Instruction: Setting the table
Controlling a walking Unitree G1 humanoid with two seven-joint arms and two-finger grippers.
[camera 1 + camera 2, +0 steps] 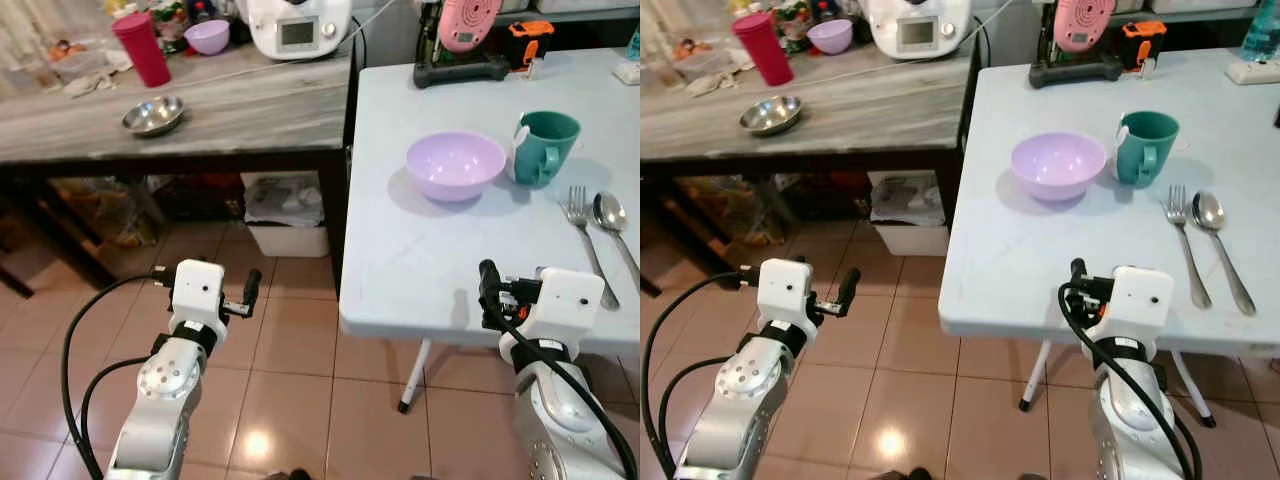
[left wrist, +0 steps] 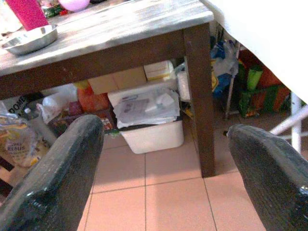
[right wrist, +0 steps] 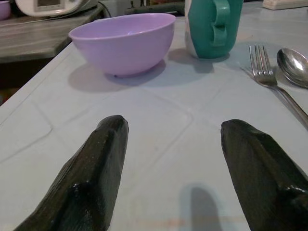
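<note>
On the white table (image 1: 400, 270) stand a purple bowl (image 1: 455, 165) and, to its right, a teal mug (image 1: 543, 145). A fork (image 1: 585, 240) and a spoon (image 1: 612, 220) lie side by side to the right of the bowl. My right gripper (image 3: 175, 127) is open just above the table's front edge, pointing at the bowl (image 3: 122, 43), with nothing between its fingers. The mug (image 3: 211, 26), fork (image 3: 262, 67) and spoon (image 3: 293, 67) lie beyond it. My left gripper (image 2: 163, 127) is open and empty, at about table height over the tiled floor left of the white table.
A wooden side table (image 1: 250, 110) on the left carries a steel bowl (image 1: 153, 115), a red cup (image 1: 142, 48), a small purple bowl (image 1: 207, 36) and a white appliance (image 1: 297, 25). A white bin (image 1: 285, 215) sits under it. A pink device (image 1: 462, 40) stands at the white table's back.
</note>
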